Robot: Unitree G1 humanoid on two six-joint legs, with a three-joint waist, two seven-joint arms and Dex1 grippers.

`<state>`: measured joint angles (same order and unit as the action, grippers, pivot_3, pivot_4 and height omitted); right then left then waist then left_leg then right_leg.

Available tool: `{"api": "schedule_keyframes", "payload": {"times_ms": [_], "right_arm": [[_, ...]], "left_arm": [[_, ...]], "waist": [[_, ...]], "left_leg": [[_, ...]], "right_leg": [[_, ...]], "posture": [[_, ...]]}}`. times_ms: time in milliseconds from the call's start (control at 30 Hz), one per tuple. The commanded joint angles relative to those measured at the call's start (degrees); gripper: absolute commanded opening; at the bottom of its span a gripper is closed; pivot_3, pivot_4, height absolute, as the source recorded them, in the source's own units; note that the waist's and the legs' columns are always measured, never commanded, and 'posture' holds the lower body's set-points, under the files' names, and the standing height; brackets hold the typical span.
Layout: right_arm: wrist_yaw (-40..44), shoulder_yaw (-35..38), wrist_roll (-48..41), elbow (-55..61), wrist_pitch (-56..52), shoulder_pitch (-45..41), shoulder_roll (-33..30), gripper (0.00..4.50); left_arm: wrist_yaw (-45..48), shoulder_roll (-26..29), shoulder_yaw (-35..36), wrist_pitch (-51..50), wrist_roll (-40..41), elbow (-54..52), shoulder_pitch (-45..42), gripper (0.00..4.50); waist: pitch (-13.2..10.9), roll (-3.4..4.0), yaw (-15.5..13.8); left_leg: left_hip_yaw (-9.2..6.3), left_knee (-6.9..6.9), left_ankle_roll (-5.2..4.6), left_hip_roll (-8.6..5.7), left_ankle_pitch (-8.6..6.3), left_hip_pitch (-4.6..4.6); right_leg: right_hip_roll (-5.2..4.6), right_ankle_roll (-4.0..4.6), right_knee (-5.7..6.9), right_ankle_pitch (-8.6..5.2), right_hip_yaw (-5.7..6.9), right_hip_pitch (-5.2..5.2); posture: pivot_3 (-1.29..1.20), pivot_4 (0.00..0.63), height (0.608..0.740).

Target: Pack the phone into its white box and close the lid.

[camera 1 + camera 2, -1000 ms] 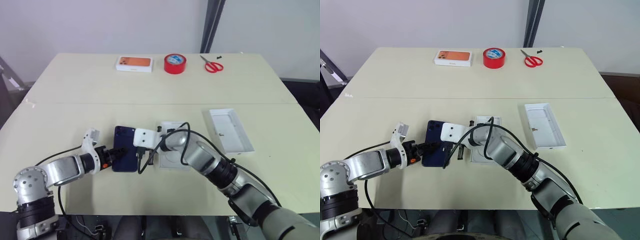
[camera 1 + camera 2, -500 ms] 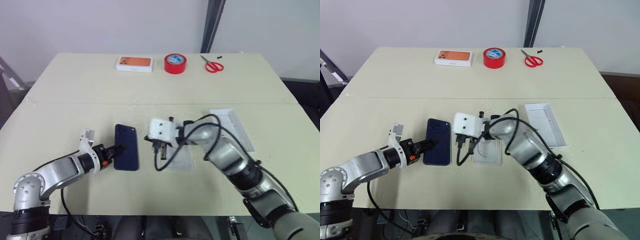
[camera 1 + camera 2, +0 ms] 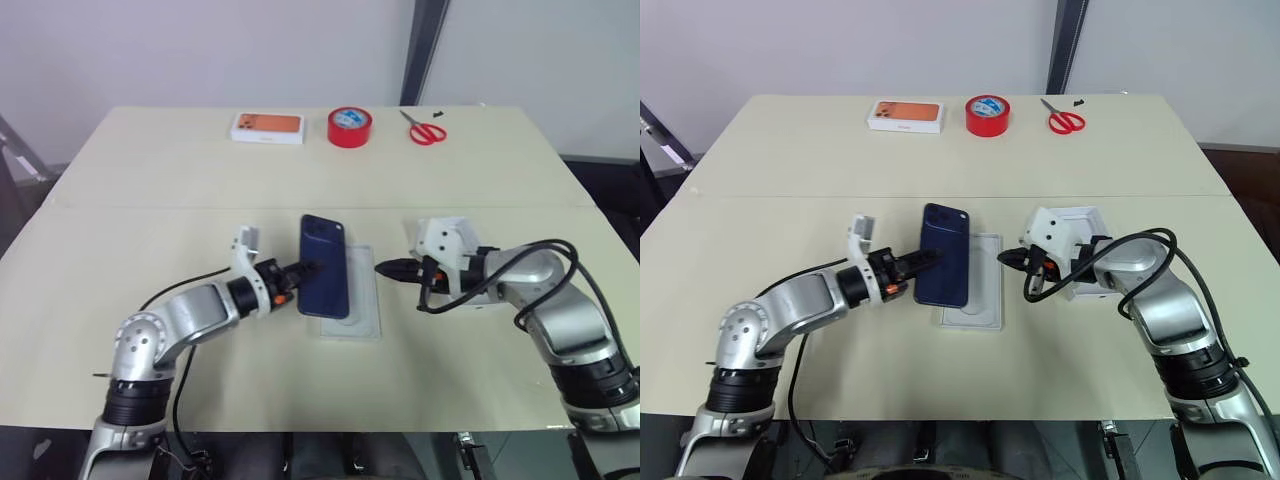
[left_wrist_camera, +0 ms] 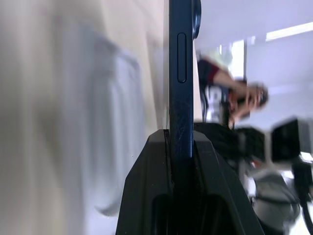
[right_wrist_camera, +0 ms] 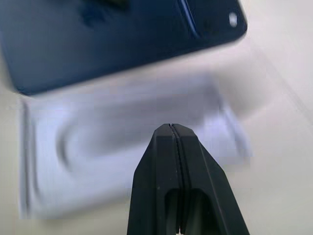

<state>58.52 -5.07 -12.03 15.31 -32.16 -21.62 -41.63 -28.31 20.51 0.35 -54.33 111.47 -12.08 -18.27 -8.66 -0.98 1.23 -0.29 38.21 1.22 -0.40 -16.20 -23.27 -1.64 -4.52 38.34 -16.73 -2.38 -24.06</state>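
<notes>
While left claw (image 3: 297,270) pinches phone (image 3: 325,279) edge, right claw (image 3: 385,267) pressed together, level.

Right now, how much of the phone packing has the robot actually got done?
Only the pick-up looks done: the left fingers pinch the dark blue phone by its edge, holding it over a thin white insert lying on the table. The right fingers are shut on nothing. The phone isn't boxed yet, and the white tray behind the right arm hasn't been put on.
</notes>
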Motion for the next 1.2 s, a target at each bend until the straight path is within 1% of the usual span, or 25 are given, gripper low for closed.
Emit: {"api": "schedule_keyframes", "payload": {"times_ms": [33, 200, 367, 433, 467, 533, 567, 667, 700, 1000, 1133, 1200], "right_arm": [[-1.2, 2.2, -0.5, 1.1, 2.1, 0.0, -0.7, 0.0], [-2.4, 3.2, -0.8, 1.3, 2.4, 0.4, -1.1, 0.0], [-2.8, 3.2, -1.0, 1.2, 2.7, 0.2, -1.5, 0.0], [-2.9, 3.0, -1.0, 1.1, 2.8, 0.0, -1.5, 0.0], [-2.9, 2.9, -0.9, 1.0, 2.8, -0.2, -1.5, 0.0], [-3.0, 2.6, -0.9, 0.9, 2.9, -0.4, -1.3, 0.0], [-3.0, 2.5, -0.9, 0.8, 2.9, -0.5, -1.3, 0.0], [-3.1, 2.1, -0.8, 0.5, 3.2, -0.9, -1.1, 0.0], [-3.1, 2.0, -0.8, 0.4, 3.3, -1.0, -1.0, 0.0], [-3.0, 1.0, -0.2, -0.4, 4.1, -1.7, -0.9, 0.0], [-1.9, 0.1, -0.2, 0.9, 4.1, -1.6, -1.6, 0.0], [-1.4, -0.6, -0.5, 2.4, 3.8, -1.2, -1.7, 0.0]], "left_arm": [[0.0, -0.3, -2.0, 0.8, 0.1, 1.6, -1.4, 0.02], [-0.6, -1.0, -4.6, 0.4, -0.6, 4.0, -2.2, 0.02], [-0.3, -1.7, -5.7, 0.0, -1.4, 5.0, -2.4, 0.02], [-0.1, -2.2, -6.2, -0.1, -1.9, 5.5, -2.9, 1.0], [0.2, -2.4, -6.4, -0.2, -2.3, 5.7, -3.1, 1.33], [0.5, -2.7, -6.7, -0.5, -2.8, 5.9, -3.5, 2.26], [0.6, -2.8, -6.7, -0.6, -3.1, 6.0, -3.6, 2.83], [1.5, -2.8, -6.3, -0.9, -3.5, 5.4, -3.9, 4.29], [1.9, -2.4, -6.2, -1.2, -3.7, 5.0, -4.0, 4.43], [6.2, 4.1, -3.8, -2.4, -3.6, 0.2, -5.8, 4.43], [8.4, 8.2, -2.4, -3.0, -4.1, -1.9, -5.8, 4.43], [10.2, 11.2, -0.6, -3.1, -5.9, -2.2, -4.9, 4.43]], "waist": [[0.0, 0.0, -0.1], [0.0, 0.0, -0.6], [0.0, 0.0, -0.7], [0.0, 0.0, -0.7], [0.0, 0.0, -0.7], [0.0, 0.0, -0.7], [0.0, 0.0, -0.6], [0.0, 0.0, -0.7], [0.0, 0.0, -0.7], [0.0, 0.0, -0.6], [0.0, 0.0, -0.6], [0.0, 0.0, -0.5]], "left_leg": [[0.0, 0.0, 0.03, 0.04, 0.02, 0.03], [-0.01, 0.05, 0.04, 0.04, 0.03, -0.03], [-0.01, 0.06, 0.07, 0.04, 0.04, -0.06], [-0.01, 0.06, 0.07, 0.04, 0.04, -0.06], [-0.01, 0.06, 0.08, 0.04, 0.05, -0.06], [-0.01, 0.06, 0.08, 0.04, 0.05, -0.06], [-0.01, 0.06, 0.09, 0.04, 0.05, -0.06], [-0.01, 0.06, 0.14, 0.04, 0.08, -0.05], [-0.01, 0.06, 0.13, 0.04, 0.08, -0.03], [-0.02, 0.06, 0.15, 0.04, 0.09, -0.01], [-0.02, 0.06, 0.16, 0.04, 0.09, -0.02], [-0.02, 0.05, 0.16, 0.05, 0.09, -0.01]], "right_leg": [[0.07, 0.0, 0.04, 0.0, 0.0, 0.0], [0.07, 0.0, 0.01, 0.0, 0.01, 0.0], [0.04, 0.0, -0.04, 0.0, 0.02, 0.01], [0.04, 0.0, -0.05, 0.0, 0.02, 0.01], [0.04, 0.0, -0.05, 0.0, 0.02, 0.01], [0.05, 0.0, -0.05, 0.0, 0.02, 0.01], [0.05, 0.0, -0.05, 0.0, 0.02, 0.01], [0.06, 0.0, -0.04, 0.0, 0.02, 0.01], [0.06, 0.0, -0.04, 0.0, 0.03, 0.04], [0.06, 0.0, -0.05, 0.0, 0.03, 0.07], [0.06, 0.0, -0.07, 0.0, 0.03, 0.07], [0.06, 0.0, -0.06, 0.0, 0.03, 0.07]], "posture": [[0.0, 0.15, 0.733], [0.0, 0.15, 0.733], [0.0, 0.15, 0.733], [0.0, 0.15, 0.733], [0.0, 0.15, 0.733], [0.0, 0.15, 0.733], [0.0, 0.15, 0.733], [0.0, 0.15, 0.733], [0.0, 0.15, 0.733], [0.0, 0.15, 0.733], [0.0, 0.15, 0.733], [0.0, 0.15, 0.733]]}}
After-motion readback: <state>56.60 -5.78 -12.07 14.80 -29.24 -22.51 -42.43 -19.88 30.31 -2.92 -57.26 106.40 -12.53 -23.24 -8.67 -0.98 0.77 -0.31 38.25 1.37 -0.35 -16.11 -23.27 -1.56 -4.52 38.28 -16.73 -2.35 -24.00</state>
